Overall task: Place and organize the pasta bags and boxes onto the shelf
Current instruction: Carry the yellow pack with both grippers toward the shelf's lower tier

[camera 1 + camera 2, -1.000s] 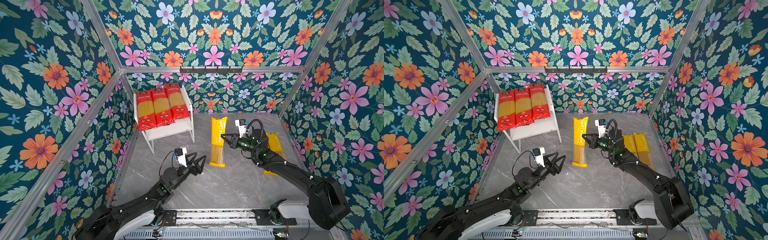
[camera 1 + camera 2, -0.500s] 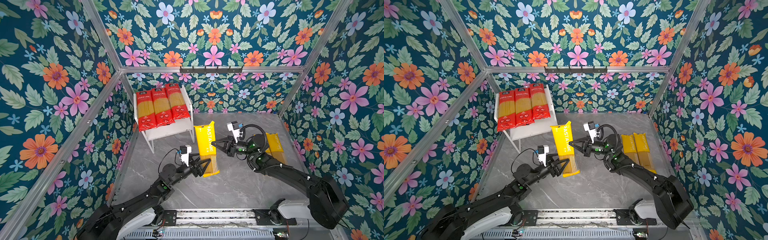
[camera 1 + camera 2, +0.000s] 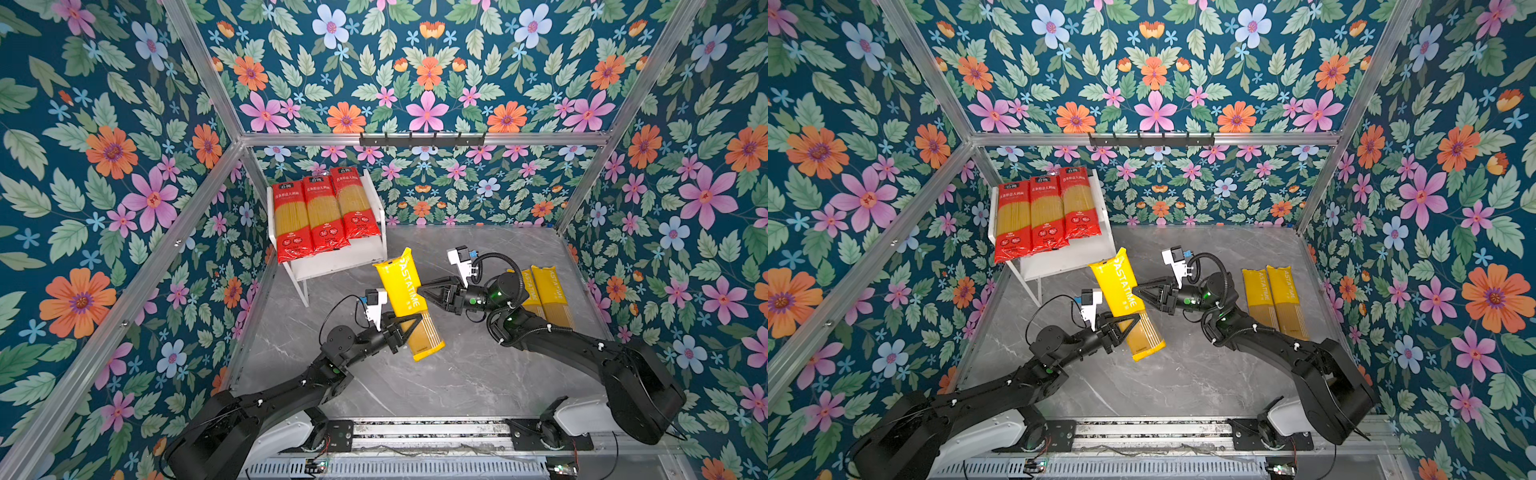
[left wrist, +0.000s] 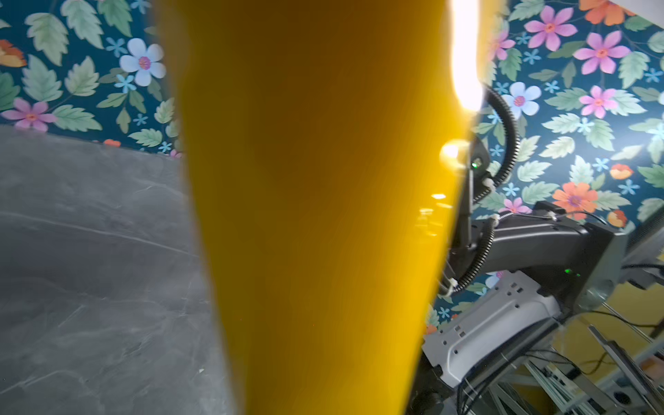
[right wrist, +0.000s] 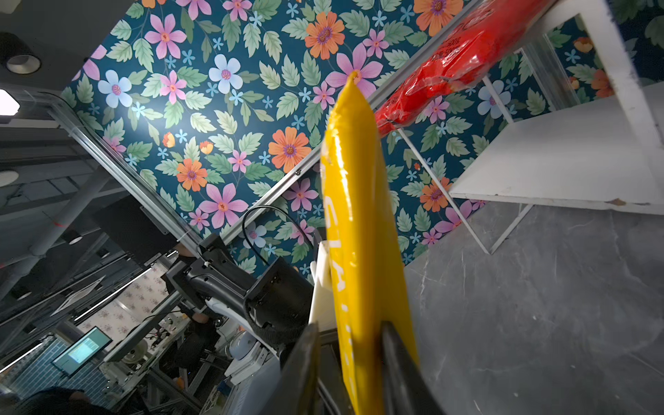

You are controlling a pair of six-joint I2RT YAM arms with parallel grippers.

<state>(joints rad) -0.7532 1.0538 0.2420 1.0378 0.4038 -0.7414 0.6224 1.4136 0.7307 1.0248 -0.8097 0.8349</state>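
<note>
Top views: left pincer (image 3: 407,332) gripped the yellow bag (image 3: 401,286) beside the shelf (image 3: 340,262); right pincer (image 3: 422,291) straddled it, jaws apart.

top views look down; wrist views hug bag (image 5: 359,215)

The shelf (image 3: 338,266) is white. On its top lie 3 spaghetti bags (image 3: 320,216) with red ends, white lettering and clear middles showing golden pasta. Just off the shelf's front corner, a yellow bag (image 3: 401,286) has white letters and a straw-coloured lower end. Well apart from the shelf, 2 more yellow bags (image 3: 550,291) match it. The floor (image 3: 457,382) is grey marble with pale veins. The walls (image 3: 124,166) are dark teal with pink, orange and blue flowers and green leaves. The left arm (image 3: 291,395) and right arm (image 3: 582,345) are black.
</note>
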